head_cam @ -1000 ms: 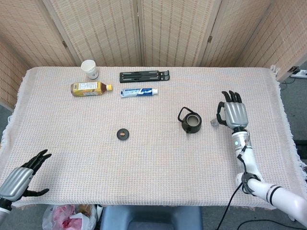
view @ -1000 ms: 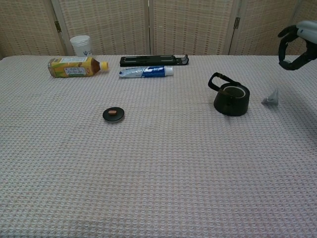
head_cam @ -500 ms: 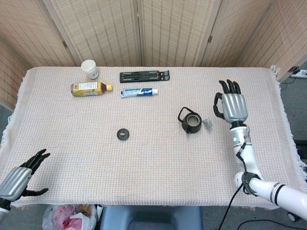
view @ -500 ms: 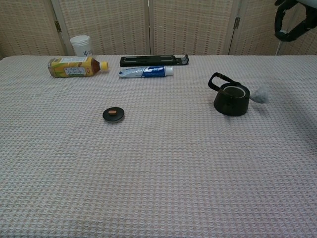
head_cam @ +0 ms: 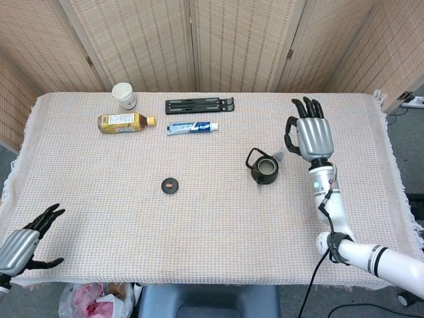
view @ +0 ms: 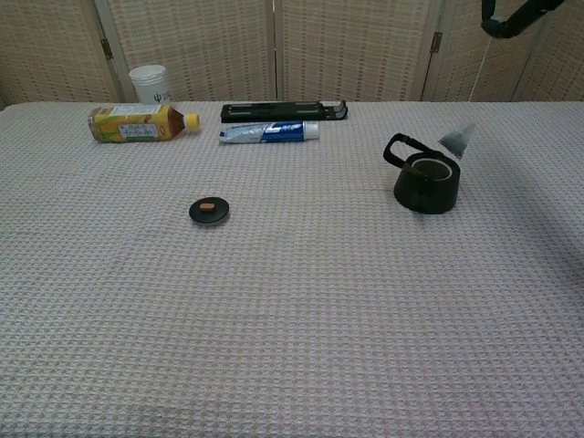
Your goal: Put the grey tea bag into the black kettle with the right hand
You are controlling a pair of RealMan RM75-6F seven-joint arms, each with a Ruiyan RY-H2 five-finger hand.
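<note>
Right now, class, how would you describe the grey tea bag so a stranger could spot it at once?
Find the black kettle on the table's right half. Hanging just above its rim, below the raised right hand, is the grey tea bag: small, pale and the only thing off the cloth.

This looks to me like a staged test room rather than a real home; woven folding screens [head_cam: 218,40] fill the top of the frame behind my table [head_cam: 199,225], which wears a waffle-weave cloth. A power strip [head_cam: 414,101] lies on grey floor at the right edge; plastic bags [head_cam: 93,298] sit at lower left.
</note>
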